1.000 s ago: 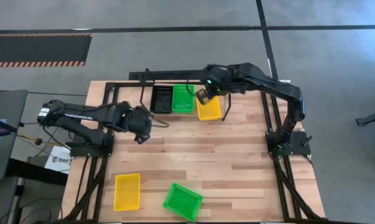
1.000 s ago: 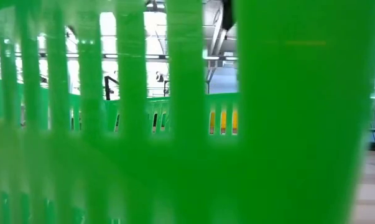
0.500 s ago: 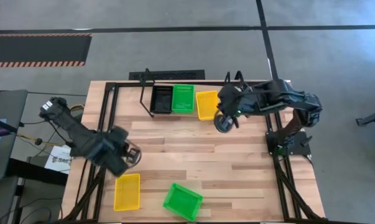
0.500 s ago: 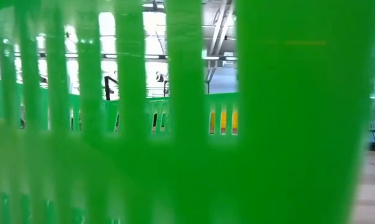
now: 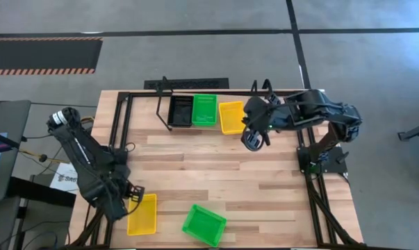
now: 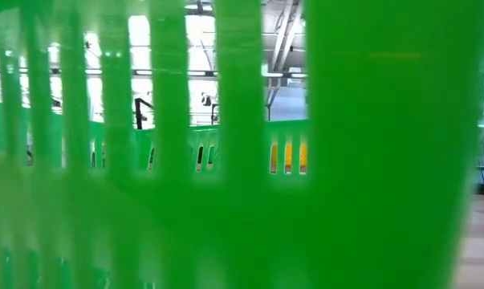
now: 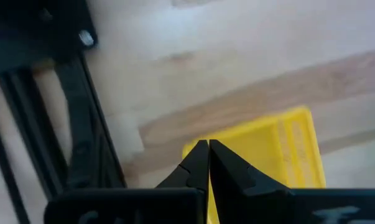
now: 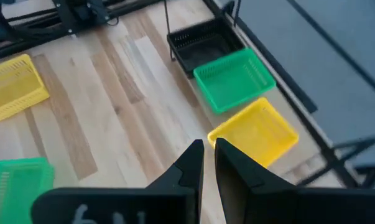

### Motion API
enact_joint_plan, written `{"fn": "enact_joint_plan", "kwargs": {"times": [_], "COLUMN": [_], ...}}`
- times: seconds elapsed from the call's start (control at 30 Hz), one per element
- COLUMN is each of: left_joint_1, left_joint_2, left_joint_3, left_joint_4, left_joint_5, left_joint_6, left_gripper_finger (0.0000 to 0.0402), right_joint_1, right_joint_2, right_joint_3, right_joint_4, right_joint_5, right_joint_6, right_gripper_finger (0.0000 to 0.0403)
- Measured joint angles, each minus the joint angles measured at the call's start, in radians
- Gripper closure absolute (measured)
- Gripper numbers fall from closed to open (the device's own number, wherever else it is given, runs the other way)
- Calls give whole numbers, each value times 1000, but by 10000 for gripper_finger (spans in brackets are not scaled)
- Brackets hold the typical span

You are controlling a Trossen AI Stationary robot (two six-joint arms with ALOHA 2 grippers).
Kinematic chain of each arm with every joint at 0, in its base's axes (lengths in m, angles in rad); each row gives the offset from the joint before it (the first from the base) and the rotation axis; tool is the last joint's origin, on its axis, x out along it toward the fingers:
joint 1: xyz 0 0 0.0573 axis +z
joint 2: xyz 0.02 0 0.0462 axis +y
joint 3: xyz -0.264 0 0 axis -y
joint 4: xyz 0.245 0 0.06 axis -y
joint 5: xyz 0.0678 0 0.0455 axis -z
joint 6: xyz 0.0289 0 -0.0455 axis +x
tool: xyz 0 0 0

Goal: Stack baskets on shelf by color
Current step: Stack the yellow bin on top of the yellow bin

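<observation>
On the shelf point(image 5: 165, 114) at the far edge, a black basket point(image 5: 181, 110), a green basket point(image 5: 204, 109) and a yellow basket point(image 5: 231, 117) stand side by side. They show again in the right wrist view as black point(image 8: 199, 43), green point(image 8: 234, 78) and yellow point(image 8: 255, 132). A loose yellow basket point(image 5: 142, 214) and a loose green basket point(image 5: 203, 224) rest on the table near its near edge. My left gripper point(image 7: 208, 149) is shut, over the loose yellow basket's far-left corner point(image 7: 193, 149). My right gripper point(image 8: 208, 149) is slightly open, in the air just right of the shelf's yellow basket.
The loose green basket point(image 6: 370, 160) stands right in front of the low camera and blocks nearly all of that view. Black frame rails point(image 5: 122, 118) run along the table's left and right sides. Bare wood point(image 5: 216, 167) lies between the shelf and the loose baskets.
My left arm has swung from beside the shelf toward the table's near-left corner and come down over the loose yellow basket's corner. My right gripper has drawn back from over the shelf's baskets toward the near and right, then kept almost still. No basket has moved.
</observation>
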Motion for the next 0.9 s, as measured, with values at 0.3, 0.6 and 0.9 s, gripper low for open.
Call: {"fn": "enact_joint_plan", "kwargs": {"times": [0.3, 0.6, 0.9], "left_joint_1": [-27, -63, -57], "left_joint_2": [15, 123, 131], "left_joint_3": [-41, -41, 47], "left_joint_4": [209, 298, 205], "left_joint_5": [8, 128, 172], "left_joint_6": [-24, -38, -54], "left_gripper_finger": [401, 402, 401], "right_joint_1": [-50, -4, -15], "right_joint_2": [1, 1, 1], "right_joint_3": [-7, -7, -7], "right_joint_4": [211, 290, 278], "right_joint_5": [-180, -186, -186], "right_joint_6": [-68, -95, -178], "right_gripper_finger": [345, 345, 345]}}
